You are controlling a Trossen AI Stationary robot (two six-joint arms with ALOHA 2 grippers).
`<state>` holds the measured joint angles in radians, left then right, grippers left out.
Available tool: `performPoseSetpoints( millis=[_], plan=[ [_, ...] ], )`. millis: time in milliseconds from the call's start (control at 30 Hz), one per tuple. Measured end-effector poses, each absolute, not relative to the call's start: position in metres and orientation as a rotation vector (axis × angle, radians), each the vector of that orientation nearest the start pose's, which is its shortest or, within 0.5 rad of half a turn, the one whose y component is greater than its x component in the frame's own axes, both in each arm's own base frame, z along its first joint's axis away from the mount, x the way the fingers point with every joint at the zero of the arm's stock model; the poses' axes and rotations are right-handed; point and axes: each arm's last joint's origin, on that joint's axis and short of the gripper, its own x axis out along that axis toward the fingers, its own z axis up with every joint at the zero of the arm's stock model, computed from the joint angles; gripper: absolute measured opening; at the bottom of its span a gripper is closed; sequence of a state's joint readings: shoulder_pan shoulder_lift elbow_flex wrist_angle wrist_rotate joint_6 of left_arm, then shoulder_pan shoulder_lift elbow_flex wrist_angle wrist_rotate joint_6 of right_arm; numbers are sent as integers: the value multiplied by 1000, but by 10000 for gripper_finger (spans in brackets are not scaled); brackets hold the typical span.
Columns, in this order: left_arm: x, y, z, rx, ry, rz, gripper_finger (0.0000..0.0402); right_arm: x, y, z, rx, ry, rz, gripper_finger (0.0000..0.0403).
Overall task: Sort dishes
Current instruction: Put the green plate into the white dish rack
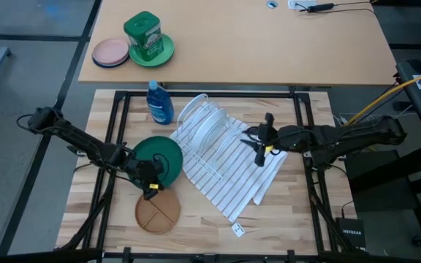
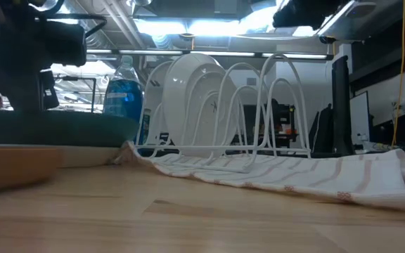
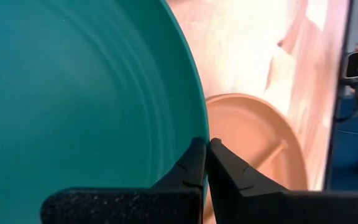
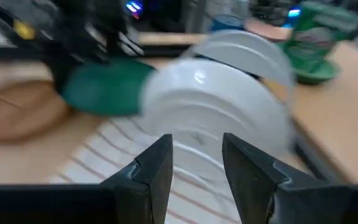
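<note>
The dark green plate (image 1: 159,155) sits at the table's left, its near rim pinched by my left gripper (image 1: 150,184), which is shut on it. The tan-brown divided plate (image 1: 158,212) lies flat on the table just nearer. Two white plates (image 1: 209,123) stand on edge in the white wire rack (image 2: 259,105), which rests on a striped cloth (image 1: 229,172). My right gripper (image 1: 262,146) is open, to the right of the rack, fingers pointing toward the white plates (image 4: 210,93) and touching nothing. My left gripper pinches the green plate's near rim (image 3: 199,134) between its two fingers (image 3: 188,168), one on the plate's upper face and one under it. The fingers come from the left, pointing steeply down. In the low view the plate (image 2: 55,130) sits about level, just above the tan plate (image 2: 13,165).
A blue dish-soap bottle (image 1: 159,102) stands left of the rack at the far side. On the far tan table sit a small pink plate (image 1: 110,52) and a pale green plate with a green canister (image 1: 147,36). Bare wood lies at the table's near right.
</note>
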<state>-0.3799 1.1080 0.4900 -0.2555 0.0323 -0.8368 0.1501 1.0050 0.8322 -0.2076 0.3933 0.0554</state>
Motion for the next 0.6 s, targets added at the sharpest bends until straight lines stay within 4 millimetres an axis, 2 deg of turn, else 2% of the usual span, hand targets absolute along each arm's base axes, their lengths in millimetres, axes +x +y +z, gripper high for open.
performPoseSetpoints(
  millis=[167, 333, 467, 600],
  plan=[
    [185, -76, 174, -637, 961, -36, 1, 241, 31, 301, 25, 324, -47, 143],
    [186, -77, 175, -648, 959, -59, 1, 278, 42, 274, -36, 332, 133, 143],
    [186, -77, 175, -651, 962, -67, 1, 308, 49, 251, -79, 268, 228, 143],
    [186, -77, 175, -656, 966, -77, 1, 333, 54, 240, -131, 249, 265, 143]
  ],
)
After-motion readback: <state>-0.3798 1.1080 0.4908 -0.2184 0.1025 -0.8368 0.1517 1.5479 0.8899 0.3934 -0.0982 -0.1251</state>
